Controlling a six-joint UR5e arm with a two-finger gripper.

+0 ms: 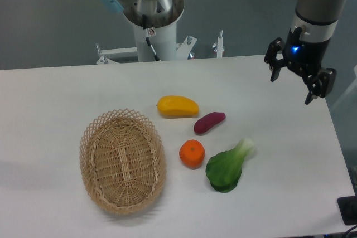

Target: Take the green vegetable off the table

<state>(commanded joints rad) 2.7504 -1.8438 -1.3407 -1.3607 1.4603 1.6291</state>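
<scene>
Green vegetable [227, 166] lying flat, table [279, 193]

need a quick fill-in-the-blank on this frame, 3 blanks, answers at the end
1. The two-finger end effector hangs with its fingers ____.
2. The round orange fruit lies just left of the dark green leafy vegetable on the white ____.
3. The oval woven wicker basket holds ____.

Missing words: open; table; nothing

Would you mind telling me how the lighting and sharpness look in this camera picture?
Camera view: even, soft light; the green vegetable and basket cast only faint shadows on the white table, no harsh glare. The produce is sharp; the end effector shows a blue indicator glow, its edges slightly soft.
</scene>
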